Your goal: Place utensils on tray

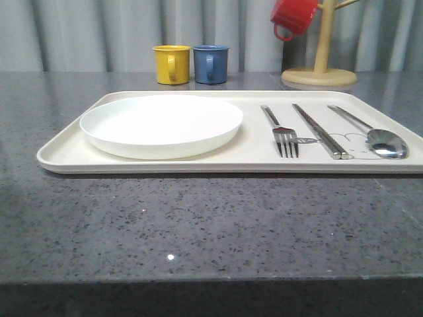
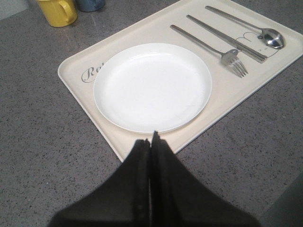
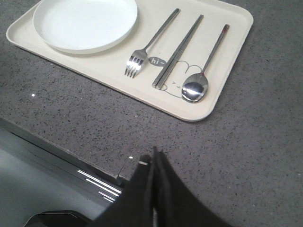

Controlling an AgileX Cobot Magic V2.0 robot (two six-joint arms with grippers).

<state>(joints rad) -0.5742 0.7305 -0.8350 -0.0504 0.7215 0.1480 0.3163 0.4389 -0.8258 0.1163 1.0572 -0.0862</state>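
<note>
**Utensils laid out on the rabbit tray**

The fork (image 1: 285, 134), chopsticks (image 1: 322, 131) and spoon (image 1: 378, 136) lie side by side, apart, on the cream tray (image 1: 59, 153), to the right of the white plate (image 1: 161, 125) that also rests on it. The tray sits on a speckled grey countertop (image 1: 198, 224). The left gripper (image 2: 151, 142) and right gripper (image 3: 154, 158) both hang above the counter, fingers pressed together, holding nothing. Behind the tray stand a yellow mug (image 1: 172, 64) and a blue mug (image 1: 211, 64); a red mug (image 1: 293, 17) hangs on a wooden stand (image 1: 320, 69).

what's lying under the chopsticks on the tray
The slim flat metal chopsticks lie on the cream plastic tray, crossing a grey rabbit drawing printed there. The drawing's outline shows on both sides; the strip beneath the chopsticks is covered.
</note>
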